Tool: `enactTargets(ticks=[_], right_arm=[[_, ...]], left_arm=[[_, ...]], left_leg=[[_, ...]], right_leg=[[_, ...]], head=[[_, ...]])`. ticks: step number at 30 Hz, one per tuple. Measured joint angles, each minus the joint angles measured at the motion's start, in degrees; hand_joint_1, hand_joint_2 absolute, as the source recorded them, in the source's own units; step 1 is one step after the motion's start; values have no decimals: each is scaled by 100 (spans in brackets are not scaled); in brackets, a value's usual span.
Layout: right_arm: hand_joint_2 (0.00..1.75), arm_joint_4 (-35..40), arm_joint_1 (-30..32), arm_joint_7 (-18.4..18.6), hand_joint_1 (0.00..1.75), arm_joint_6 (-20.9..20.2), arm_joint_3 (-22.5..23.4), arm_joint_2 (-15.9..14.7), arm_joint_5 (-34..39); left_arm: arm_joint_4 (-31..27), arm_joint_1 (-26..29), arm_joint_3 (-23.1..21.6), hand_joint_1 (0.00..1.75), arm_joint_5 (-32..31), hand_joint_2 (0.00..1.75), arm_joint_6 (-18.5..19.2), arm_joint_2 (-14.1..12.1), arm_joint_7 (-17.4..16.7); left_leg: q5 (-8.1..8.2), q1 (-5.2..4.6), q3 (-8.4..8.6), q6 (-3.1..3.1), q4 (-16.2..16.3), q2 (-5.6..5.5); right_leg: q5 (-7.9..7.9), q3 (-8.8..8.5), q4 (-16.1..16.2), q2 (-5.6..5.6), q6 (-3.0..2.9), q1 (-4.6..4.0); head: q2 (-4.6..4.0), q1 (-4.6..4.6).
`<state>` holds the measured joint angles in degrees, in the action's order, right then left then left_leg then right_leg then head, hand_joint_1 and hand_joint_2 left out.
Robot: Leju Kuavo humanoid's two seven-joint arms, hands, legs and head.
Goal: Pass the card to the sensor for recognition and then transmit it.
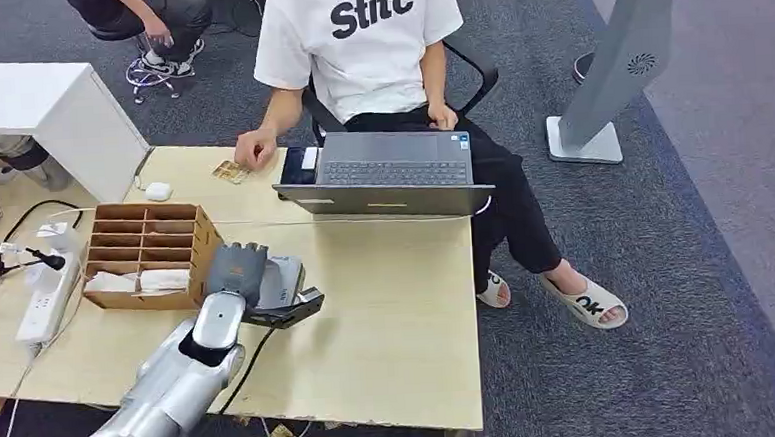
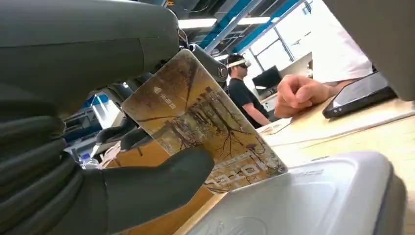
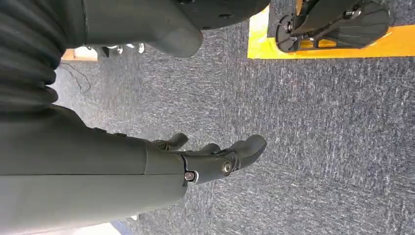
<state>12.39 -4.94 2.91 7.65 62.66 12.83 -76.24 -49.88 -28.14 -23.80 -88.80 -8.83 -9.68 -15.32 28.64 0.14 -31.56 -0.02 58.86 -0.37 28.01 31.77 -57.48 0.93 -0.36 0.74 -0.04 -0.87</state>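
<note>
Left hand [image 2: 98,161] pinches the brown tree-picture card [image 2: 203,132] between thumb and fingers, holding it tilted just above the grey sensor box [image 2: 313,200] at the frame's bottom right. Right hand [image 3: 215,159] hangs over grey carpet [image 3: 318,122], fingers loosely apart, holding nothing.

Silver arm [image 1: 172,385], grey ribbed cover, dark fingers [image 3: 230,156].

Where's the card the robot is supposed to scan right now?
The card is held in the robot's left hand, its lower edge just over the grey sensor pad on the wooden table, beside the cardboard organizer box.
</note>
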Motion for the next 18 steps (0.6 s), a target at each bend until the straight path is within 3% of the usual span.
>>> enactTargets(ticks=[5,8,13,18], right_arm=[[175,0,0,-2,0,0,0,0,2],[175,0,3,-20,0,9,0,0,2],[175,0,8,-53,0,26,-4,0,-13],[175,-2,10,-52,0,46,-41,0,-70]], left_arm=[[0,1,11,175,9,175,-48,22,28],[-63,9,22,175,111,175,-294,26,112],[-729,-60,127,175,337,175,-708,-37,238],[-1512,-570,419,175,605,175,-667,-236,411]], left_leg=[[0,-1,-1,0,0,0],[0,-1,-4,0,0,0],[-1,0,-10,0,1,-1],[-4,2,-15,0,2,-1]], right_leg=[[0,0,0,0,0,0],[0,4,0,0,0,0],[-1,10,0,0,1,0],[-6,16,-1,0,4,0]], head=[[2,-2],[2,-2],[0,0],[2,0]])
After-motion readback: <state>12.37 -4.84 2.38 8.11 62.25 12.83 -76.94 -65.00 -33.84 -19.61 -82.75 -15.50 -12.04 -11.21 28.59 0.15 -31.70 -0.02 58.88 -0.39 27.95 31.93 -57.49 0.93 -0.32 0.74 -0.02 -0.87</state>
